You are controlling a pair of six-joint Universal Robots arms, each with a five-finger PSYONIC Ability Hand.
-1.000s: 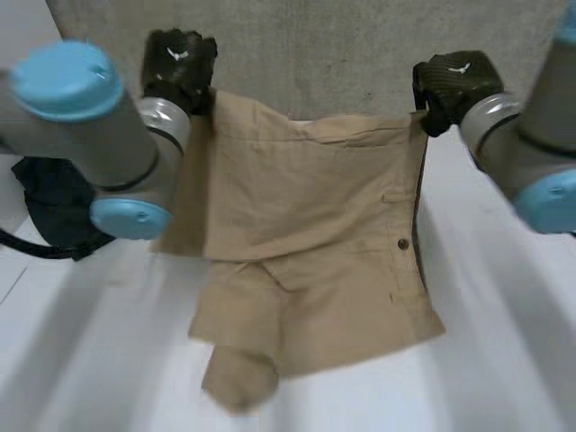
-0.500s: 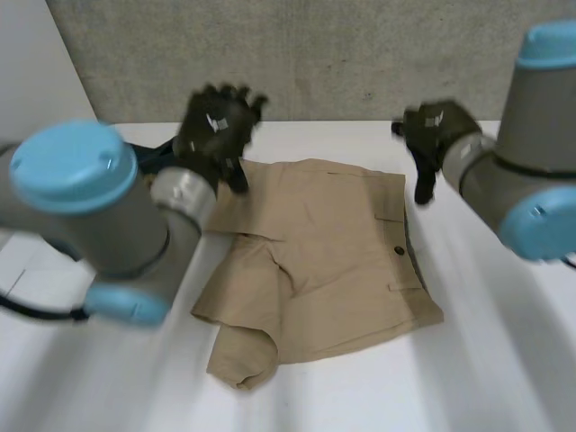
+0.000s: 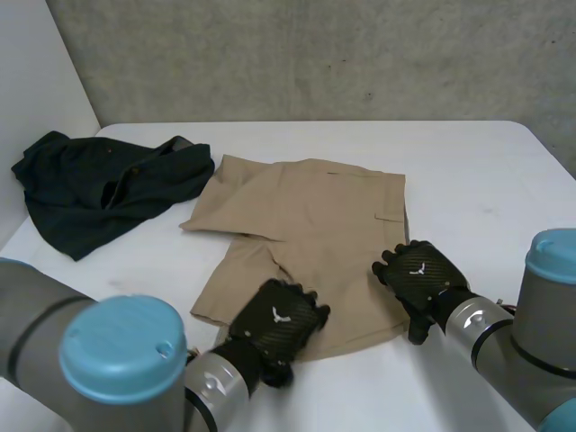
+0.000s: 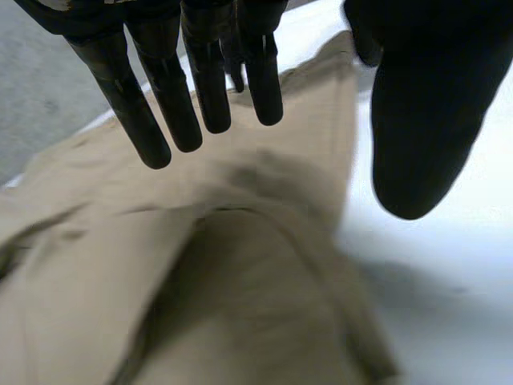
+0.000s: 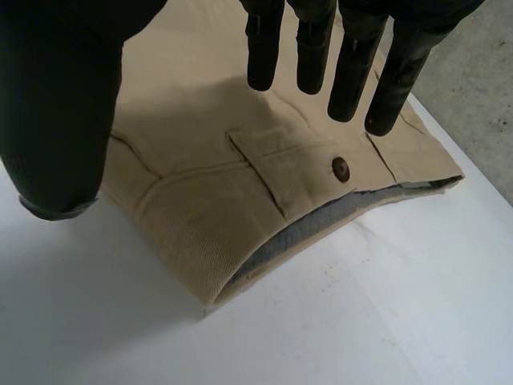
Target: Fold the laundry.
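Observation:
Tan shorts (image 3: 306, 225) lie spread flat on the white table (image 3: 468, 171), waistband toward the right. My left hand (image 3: 274, 324) hovers at their near edge, over a leg. In the left wrist view its fingers (image 4: 200, 88) are straight above the tan cloth (image 4: 240, 305) and its thumb is over the white table, gripping nothing. My right hand (image 3: 418, 279) is at the near right corner, by the waistband. The right wrist view shows its fingers (image 5: 321, 48) and thumb (image 5: 56, 120) spread open over the waistband with a button (image 5: 341, 168).
A dark crumpled garment (image 3: 108, 184) lies at the back left of the table, just touching the shorts' far left corner. A grey wall (image 3: 315, 54) rises behind the table. Bare white tabletop stretches to the right (image 3: 504, 207) and along the front.
A second ago both hands held the shorts up by the top corners. They let go, the shorts dropped flat, and both hands drew back to the near edge with fingers open.

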